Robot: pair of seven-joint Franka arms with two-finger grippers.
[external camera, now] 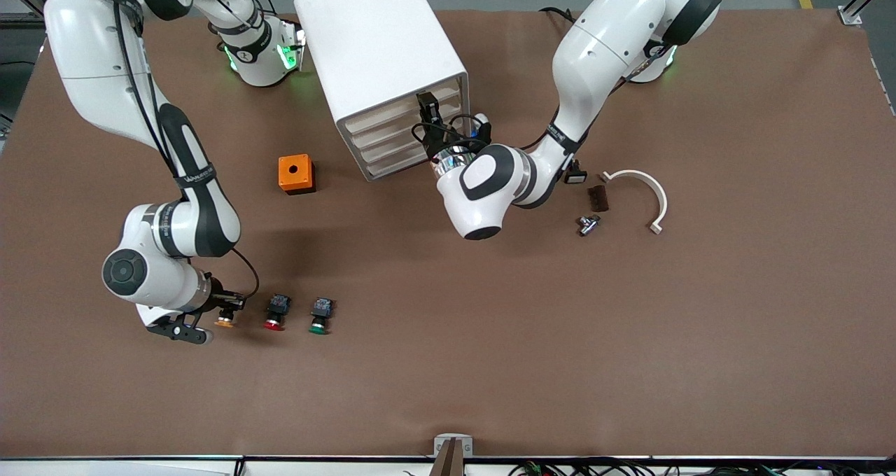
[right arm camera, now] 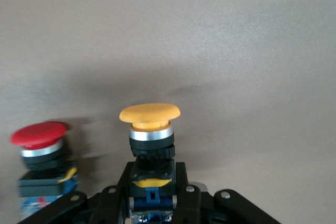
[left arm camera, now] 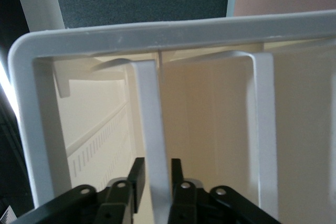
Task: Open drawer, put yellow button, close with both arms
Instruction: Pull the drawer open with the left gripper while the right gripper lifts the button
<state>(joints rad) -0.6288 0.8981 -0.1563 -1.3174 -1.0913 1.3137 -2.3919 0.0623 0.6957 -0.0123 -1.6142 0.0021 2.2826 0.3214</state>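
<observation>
1. Currently, the drawer (external camera: pixel 402 112), top centre of the frame, looks not yet pulled out; the yellow button (external camera: pixel 225 317) is in the right gripper at lower left, beside the red button (external camera: pixel 274 320).
2. The left gripper (external camera: pixel 428 111) is at the drawer front, fingers closing on its white handle (left arm camera: pixel 152 145).
3. The right gripper (external camera: pixel 222 306) reaches low over the table, fingers closed on the yellow button's body.
4. Remaining: open, insert, close.

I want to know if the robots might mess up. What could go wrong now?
The right gripper pinches only the yellow button's body, so it might slip or tip. The red button sits right beside it and could get bumped. The left gripper is still closing on a thin bar on the drawer; a crooked pull might slip off, or drag the cabinet.
</observation>
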